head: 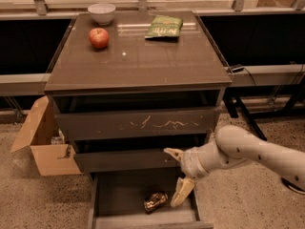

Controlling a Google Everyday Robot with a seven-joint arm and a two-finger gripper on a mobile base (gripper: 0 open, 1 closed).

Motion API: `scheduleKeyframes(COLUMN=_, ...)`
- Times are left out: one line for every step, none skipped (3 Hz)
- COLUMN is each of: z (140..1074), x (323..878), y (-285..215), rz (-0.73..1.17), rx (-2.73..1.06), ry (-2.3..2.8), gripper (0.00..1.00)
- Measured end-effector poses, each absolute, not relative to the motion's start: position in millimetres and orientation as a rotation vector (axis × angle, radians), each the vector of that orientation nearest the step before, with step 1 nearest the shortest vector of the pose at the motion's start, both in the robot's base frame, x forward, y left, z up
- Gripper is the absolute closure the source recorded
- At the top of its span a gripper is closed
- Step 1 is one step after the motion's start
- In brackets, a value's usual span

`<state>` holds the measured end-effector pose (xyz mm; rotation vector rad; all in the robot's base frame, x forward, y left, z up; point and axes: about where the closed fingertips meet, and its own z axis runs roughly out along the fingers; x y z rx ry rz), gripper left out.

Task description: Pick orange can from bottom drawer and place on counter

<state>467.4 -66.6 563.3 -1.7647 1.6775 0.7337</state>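
1. The can [155, 201] lies on its side in the pulled-out bottom drawer [114, 194], right of the middle of its floor.
2. The gripper [179, 173] hangs just right of the can and a bit higher. Its fingers are spread wide with nothing between them. One sits up by the middle drawer [124, 160], and the other points down beside the can.
3. The arm [248, 149] reaches in from the right.
4. Up on the counter [143, 61] there's an apple [98, 37], a bowl [101, 12] and a green bag [164, 26].
5. A cardboard box [43, 144] sits on the floor to the left.
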Motion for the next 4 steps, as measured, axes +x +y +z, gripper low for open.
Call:
scheduleKeyframes(z=507, x=462, y=-47, rz=0.865, rx=-1.730, ry=1.662, gripper=0.00)
scheduleKeyframes(z=507, x=462, y=-47, rz=0.865, rx=-1.730, ry=1.662, gripper=0.00)
scheduleKeyframes(z=466, x=469, y=-45, rz=0.880, rx=-1.714, ry=1.691, gripper=0.00)
scheduleKeyframes(z=402, x=477, y=-44, rz=0.897, rx=-1.711, ry=1.719, gripper=0.00)
